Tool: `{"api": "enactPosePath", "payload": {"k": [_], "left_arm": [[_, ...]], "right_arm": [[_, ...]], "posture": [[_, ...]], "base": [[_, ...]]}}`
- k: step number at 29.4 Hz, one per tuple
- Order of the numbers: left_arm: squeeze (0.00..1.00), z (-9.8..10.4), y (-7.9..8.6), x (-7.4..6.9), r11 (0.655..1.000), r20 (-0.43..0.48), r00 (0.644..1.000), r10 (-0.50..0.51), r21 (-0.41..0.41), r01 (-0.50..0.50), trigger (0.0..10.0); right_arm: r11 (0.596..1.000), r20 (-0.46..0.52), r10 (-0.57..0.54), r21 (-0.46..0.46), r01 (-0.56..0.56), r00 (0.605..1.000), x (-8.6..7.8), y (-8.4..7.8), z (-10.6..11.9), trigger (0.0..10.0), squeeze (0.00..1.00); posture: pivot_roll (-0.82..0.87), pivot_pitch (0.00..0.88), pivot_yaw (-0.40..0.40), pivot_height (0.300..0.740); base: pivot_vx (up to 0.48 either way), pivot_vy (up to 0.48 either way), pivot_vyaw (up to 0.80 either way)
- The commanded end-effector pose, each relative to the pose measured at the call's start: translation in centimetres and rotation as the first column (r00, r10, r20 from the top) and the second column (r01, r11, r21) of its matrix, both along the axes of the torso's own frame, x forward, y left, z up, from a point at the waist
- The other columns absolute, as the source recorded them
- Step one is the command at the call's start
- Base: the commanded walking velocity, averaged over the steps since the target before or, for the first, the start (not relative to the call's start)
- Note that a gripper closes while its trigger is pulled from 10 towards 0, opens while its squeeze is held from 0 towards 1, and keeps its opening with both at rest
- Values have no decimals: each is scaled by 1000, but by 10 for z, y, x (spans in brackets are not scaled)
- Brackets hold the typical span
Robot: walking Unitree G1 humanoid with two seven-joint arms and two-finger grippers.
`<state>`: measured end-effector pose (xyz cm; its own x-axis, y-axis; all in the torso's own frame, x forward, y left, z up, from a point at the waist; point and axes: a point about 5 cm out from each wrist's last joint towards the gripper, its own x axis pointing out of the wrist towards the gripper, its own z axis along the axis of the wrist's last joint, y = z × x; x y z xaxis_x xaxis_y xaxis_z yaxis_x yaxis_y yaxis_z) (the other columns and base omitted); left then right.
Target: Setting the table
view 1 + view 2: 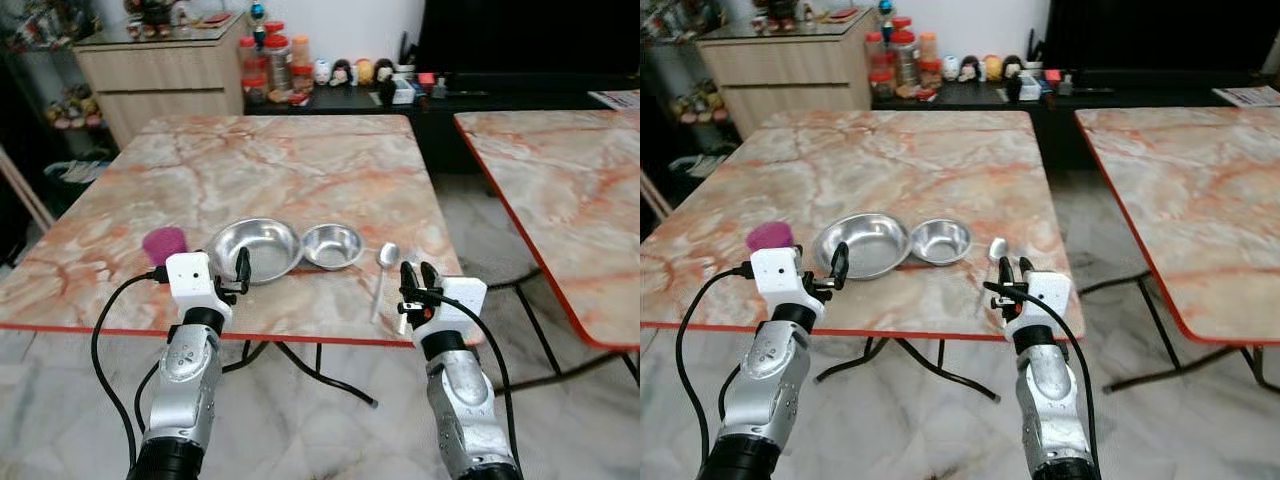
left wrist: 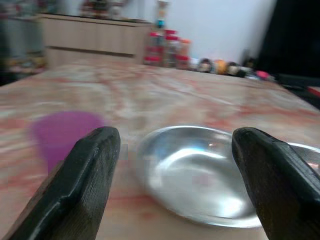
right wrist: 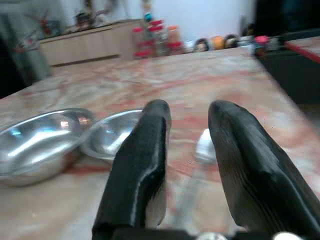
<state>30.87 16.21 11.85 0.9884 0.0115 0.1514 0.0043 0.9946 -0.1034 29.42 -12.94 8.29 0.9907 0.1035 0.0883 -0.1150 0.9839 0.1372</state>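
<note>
Nearest to me, my two silver arms reach up toward the front edge of the orange-veined marble table with a red rim. My left gripper hangs over that front edge with its black fingers spread wide and nothing between them. In the left wrist view they frame the large shallow round steel bowl, which sits just ahead of them on the tabletop. My right gripper is at the same front edge, further to my right. Its fingers stand a narrow gap apart, unclenched and holding nothing. Through that gap I see the silver metal spoon, blurred, lying flat on the marble just beside the gripper on its left. The spoon's bowl end points away from me and its handle runs back to the table edge.

Just left of my left gripper sits a small round purple cup, close beside the large bowl. To the right of the large bowl, touching or nearly touching its rim, is a smaller round steel bowl, with the spoon near its right side.

A second marble table with a red rim stands apart on my right. Farther back I see a light wooden drawer cabinet on the left. Beside it, red-lidded jars and small figurines stand on a low dark shelf against the wall.
</note>
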Motion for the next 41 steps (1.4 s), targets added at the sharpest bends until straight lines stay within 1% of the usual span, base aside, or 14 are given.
{"api": "enactPosePath", "payload": {"k": [1, 9, 11, 21, 27, 31, 41], "left_arm": [[0, 4, 1, 2, 1000, 10, 1000, 7, 8, -7, 10000], [0, 5, 2, 3, 1000, 15, 1000, 7, 7, -7, 10000], [0, 6, 1, 3, 1000, 17, 1000, 5, 6, -5, 10000], [0, 6, 1, 2, 1000, 21, 1000, 7, 3, -7, 10000], [0, 9, 1, 2, 1000, 40, 999, -1, -10, 1, 10000], [0, 12, 3, -1, 1000, 62, 998, 3, -20, -1, 10000], [0, 13, 6, -8, 1000, 62, 998, -20, -15, 21, 10000]], "right_arm": [[1000, 10, 18, 7, -18, 1000, 2, 7, 3, 10000, 0], [1000, 13, 16, 13, -16, 1000, 3, 6, 4, 10000, 0], [999, 10, 11, 30, -11, 1000, 3, 6, 4, 10000, 0], [1000, 4, 11, 25, -11, 1000, 3, 5, 3, 10000, 0], [1000, 6, 9, 28, -10, 1000, 3, 4, 3, 10000, 0], [1000, 7, 12, 29, -12, 1000, 4, 3, 3, 10000, 0], [999, 9, 18, 29, -19, 1000, 5, 4, 4, 10000, 0]], "posture": [[-31, 0, 44, 740], [-32, 0, 45, 740], [-30, 0, 45, 740], [-31, 0, 43, 740], [-28, 0, 37, 740], [-24, 0, 32, 740], [-24, 0, 30, 740]], "base": [[360, 0, 644], [452, 0, 80], [480, 0, 0], [480, 0, 0], [434, 0, 0], [0, 0, 0], [0, 0, 0]]}}
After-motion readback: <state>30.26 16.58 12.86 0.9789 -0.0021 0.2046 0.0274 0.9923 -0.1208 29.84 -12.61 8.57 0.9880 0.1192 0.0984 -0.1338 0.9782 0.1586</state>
